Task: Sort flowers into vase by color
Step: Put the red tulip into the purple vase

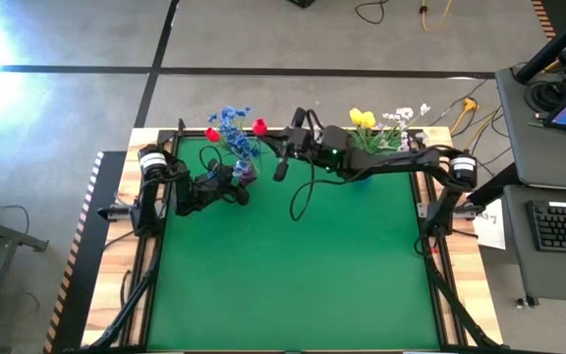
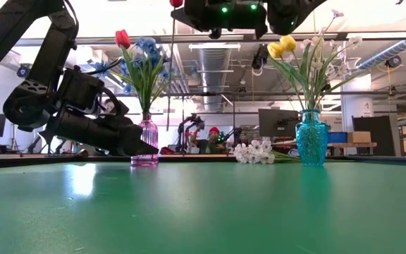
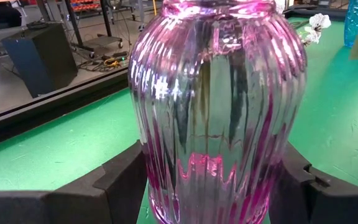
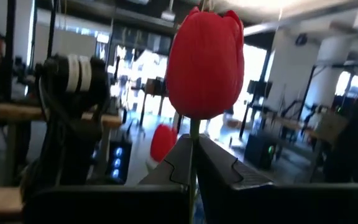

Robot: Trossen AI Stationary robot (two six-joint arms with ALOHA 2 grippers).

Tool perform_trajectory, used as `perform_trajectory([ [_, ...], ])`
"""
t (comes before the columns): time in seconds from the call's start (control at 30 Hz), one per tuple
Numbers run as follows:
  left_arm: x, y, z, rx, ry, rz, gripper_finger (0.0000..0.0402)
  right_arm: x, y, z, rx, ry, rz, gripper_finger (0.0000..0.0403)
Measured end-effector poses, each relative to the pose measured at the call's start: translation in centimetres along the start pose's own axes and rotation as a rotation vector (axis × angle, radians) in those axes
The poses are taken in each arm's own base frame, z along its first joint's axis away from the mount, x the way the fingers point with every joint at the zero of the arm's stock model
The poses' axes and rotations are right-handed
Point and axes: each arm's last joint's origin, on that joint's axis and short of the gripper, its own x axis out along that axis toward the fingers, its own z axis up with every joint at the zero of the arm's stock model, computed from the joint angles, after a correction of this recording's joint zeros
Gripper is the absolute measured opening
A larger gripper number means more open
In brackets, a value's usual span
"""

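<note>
Red tulip (image 4: 205, 62), glossy closed bloom, thin green stem pinched in shut right gripper (image 4: 193, 163); left gripper (image 3: 211, 186) clasps pink ribbed vase (image 3: 216, 106).

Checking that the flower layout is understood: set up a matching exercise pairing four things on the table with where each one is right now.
Things:
1. pink vase
2. red tulip
3. yellow tulips
4. loose white blossoms

Places:
A. lying on the green mat
B. standing in the blue vase
C. between the left gripper's fingers
D. stem pinched in the right gripper

Pairs: 1-C, 2-D, 3-B, 4-A
</note>
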Motion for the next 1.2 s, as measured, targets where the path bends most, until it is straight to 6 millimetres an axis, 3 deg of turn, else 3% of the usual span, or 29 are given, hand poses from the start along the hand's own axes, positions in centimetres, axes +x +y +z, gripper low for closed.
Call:
perform_trajectory([
  [0.67, 0.0, 0.0, 0.0, 0.000, 0.000, 0.000, 0.0245, -0.5, 0.2, -1.1, 0.054, 0.137, 0.019, 0.0009],
  [0.97, 0.0, 0.0, 0.0, 0.000, 0.000, 0.000, 0.0245, -2.0, 0.6, -0.6, 0.024, -0.196, -0.033, 0.0009],
  [1.2, 0.0, 0.0, 0.0, 0.000, 0.000, 0.000, 0.0245, -1.5, 1.1, -2.4, -0.057, -0.294, -0.067, 0.0009],
])
